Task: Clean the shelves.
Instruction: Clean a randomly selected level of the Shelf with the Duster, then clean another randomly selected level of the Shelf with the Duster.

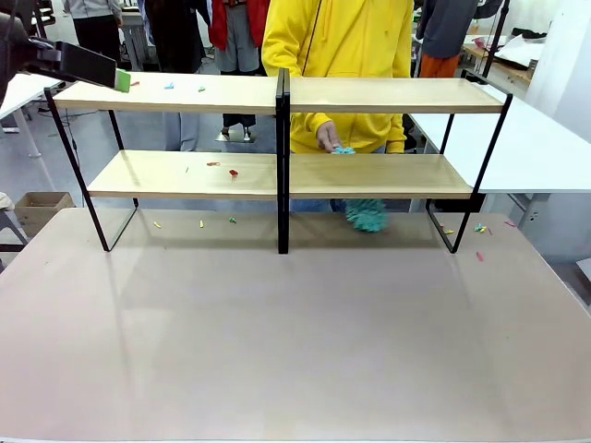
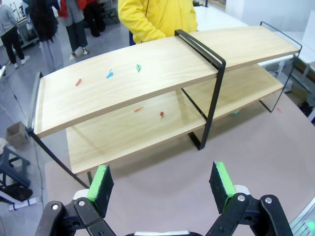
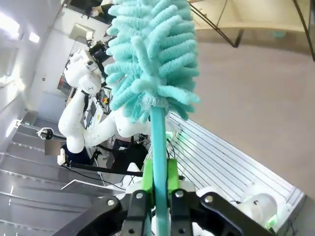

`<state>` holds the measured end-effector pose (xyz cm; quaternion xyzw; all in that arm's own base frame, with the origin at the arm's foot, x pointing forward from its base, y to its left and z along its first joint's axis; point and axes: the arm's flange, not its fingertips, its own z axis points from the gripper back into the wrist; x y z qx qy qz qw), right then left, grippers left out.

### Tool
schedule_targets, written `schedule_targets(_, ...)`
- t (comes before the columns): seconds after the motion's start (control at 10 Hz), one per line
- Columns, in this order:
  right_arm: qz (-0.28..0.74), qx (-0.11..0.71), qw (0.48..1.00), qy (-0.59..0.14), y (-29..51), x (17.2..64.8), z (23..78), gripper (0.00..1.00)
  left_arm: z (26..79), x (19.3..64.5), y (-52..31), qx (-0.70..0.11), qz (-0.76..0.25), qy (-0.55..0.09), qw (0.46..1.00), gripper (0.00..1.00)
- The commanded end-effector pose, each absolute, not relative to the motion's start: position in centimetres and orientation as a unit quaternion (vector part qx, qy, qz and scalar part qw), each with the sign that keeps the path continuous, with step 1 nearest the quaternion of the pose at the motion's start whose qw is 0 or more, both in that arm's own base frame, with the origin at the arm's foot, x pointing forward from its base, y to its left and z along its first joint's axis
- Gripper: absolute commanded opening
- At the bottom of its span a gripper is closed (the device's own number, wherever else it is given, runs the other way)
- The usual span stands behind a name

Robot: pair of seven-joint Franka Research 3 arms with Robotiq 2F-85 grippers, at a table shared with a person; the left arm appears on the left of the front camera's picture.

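In the front view the shelves (image 1: pixel 277 97) stand across the far half of the bench (image 1: pixel 295 351). A person (image 1: pixel 337 37) in yellow is behind them, with a hand (image 1: pixel 327 137) at the far edge of the lower board (image 1: pixel 388 175). The left gripper (image 1: pixel 118 79) hangs at the left end of the top board (image 1: pixel 397 95); from here I cannot tell how its jaws stand. Small coloured scraps (image 1: pixel 169 86) lie on the left half of the top board, and more lie on the lower board and on the bench under the rack and near its right foot. A teal fluffy thing (image 1: pixel 367 215) shows below the lower board near the centre post; what holds it I cannot tell. In the left wrist view the left gripper is released, its green pads (image 2: pixel 101 183) wide apart and empty, and it faces the left end of the shelves. In the right wrist view the right gripper (image 3: pixel 160 182) is clenched on the thin handle of a teal duster (image 3: pixel 152 54), above the bench and well apart from the shelves. In my judgement the cleaning is hardly begun: both boards have scraps to sweep off.
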<state>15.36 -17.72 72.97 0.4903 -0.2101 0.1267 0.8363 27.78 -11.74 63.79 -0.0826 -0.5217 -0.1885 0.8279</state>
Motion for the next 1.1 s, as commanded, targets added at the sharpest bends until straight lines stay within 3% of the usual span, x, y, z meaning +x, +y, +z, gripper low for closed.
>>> schedule_targets(0.0, 0.146, 0.499, 0.825, -0.222, -17.02, 15.80, 74.09, 0.13, 63.81, 27.84, -11.65, -0.082, -0.187, -0.522, 0.828, 1.00)
schedule_targets(1.0, 0.133, 0.497, 0.831, -0.213, -17.09, 15.78, 73.71, 0.13, 63.81, 27.84, -11.65, -0.082, -0.187, -0.522, 0.828, 1.00)
